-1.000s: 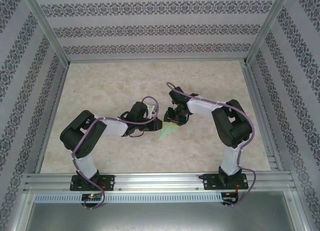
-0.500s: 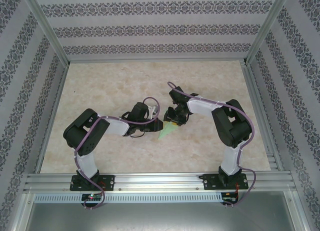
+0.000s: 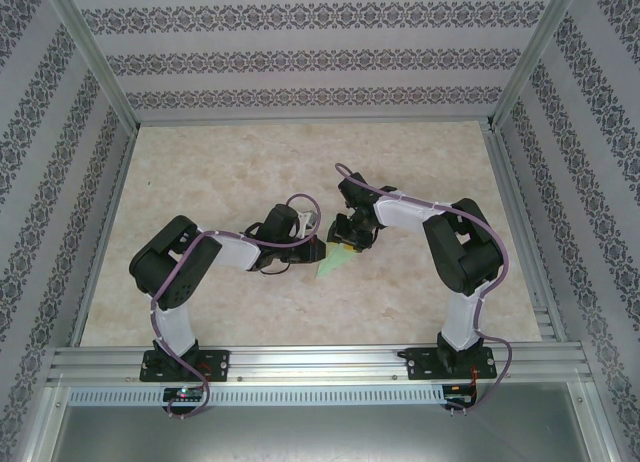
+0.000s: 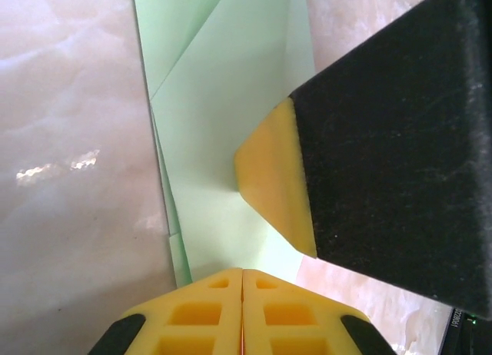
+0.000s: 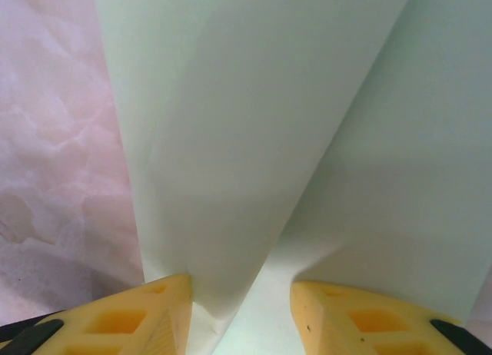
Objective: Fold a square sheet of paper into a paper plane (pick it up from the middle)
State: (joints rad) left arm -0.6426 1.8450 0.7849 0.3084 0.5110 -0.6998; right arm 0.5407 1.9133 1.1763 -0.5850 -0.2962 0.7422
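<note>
The pale green paper plane (image 3: 334, 266) lies on the table between both grippers, the square sheet folded into this slim pointed shape, with layered flaps (image 4: 223, 117). My left gripper (image 3: 316, 250) is shut, its yellow pads (image 4: 207, 313) touching each other at the paper's near edge (image 4: 243, 272). My right gripper (image 3: 346, 244) is open over the paper (image 5: 231, 124), with a raised fold running between its two fingertips (image 5: 240, 290). One right fingertip (image 4: 278, 178) presses down on the paper in the left wrist view.
The marble-patterned tabletop (image 3: 220, 172) stretches around the work, bounded by patterned walls and an aluminium frame rail (image 3: 320, 362) at the near edge. Both arms meet at the table's middle, cables looping over them.
The left arm's elbow has shifted slightly to the right; both grippers and the paper stay about where they were.
</note>
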